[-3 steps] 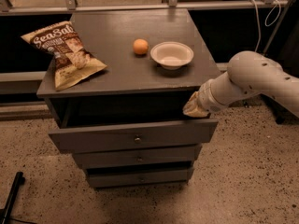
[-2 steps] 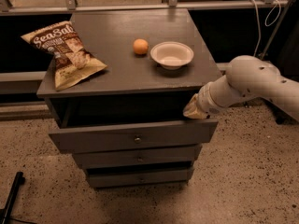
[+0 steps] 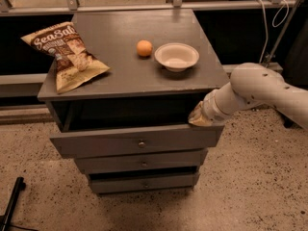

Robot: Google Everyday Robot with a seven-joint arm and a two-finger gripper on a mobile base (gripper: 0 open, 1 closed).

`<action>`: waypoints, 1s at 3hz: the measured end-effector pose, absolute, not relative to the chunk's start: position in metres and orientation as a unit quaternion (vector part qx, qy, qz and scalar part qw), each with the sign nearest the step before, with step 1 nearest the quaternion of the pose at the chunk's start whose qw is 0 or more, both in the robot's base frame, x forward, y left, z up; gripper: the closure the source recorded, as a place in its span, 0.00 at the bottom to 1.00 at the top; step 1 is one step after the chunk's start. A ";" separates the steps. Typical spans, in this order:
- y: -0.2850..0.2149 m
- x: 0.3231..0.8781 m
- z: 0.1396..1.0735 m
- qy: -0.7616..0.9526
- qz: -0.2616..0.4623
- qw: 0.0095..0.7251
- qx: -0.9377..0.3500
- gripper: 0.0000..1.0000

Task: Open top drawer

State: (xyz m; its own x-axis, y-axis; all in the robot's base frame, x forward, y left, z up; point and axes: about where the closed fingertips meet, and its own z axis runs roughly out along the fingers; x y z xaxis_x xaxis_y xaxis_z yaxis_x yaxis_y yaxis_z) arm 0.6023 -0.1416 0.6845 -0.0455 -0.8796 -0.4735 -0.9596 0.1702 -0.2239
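The top drawer (image 3: 101,142) is the widest grey front of the cabinet, with a small round metal knob (image 3: 141,143) at its centre. Its front stands forward of the cabinet top, and a dark gap shows above it. My gripper (image 3: 199,117) sits at the right end of the drawer front's upper edge, reaching into that gap on the end of the white arm (image 3: 255,90) that comes in from the right. Its tip is partly hidden in the shadow.
On the cabinet top (image 3: 120,28) lie a chip bag (image 3: 65,54) at the left, an orange (image 3: 144,48) and a white bowl (image 3: 176,56). Two narrower drawers (image 3: 142,163) sit below. A railing runs behind, and a dark pole (image 3: 12,201) lies on the speckled floor at the lower left.
The arm and gripper have sunk slightly lower and nearer at the drawer's right corner. The drawer front has barely shifted.
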 end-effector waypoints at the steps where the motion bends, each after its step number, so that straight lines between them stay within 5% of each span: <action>1: -0.139 0.600 0.686 0.718 0.082 0.257 -0.642 1.00; 3: -0.135 0.592 0.686 0.714 0.094 0.247 -0.648 1.00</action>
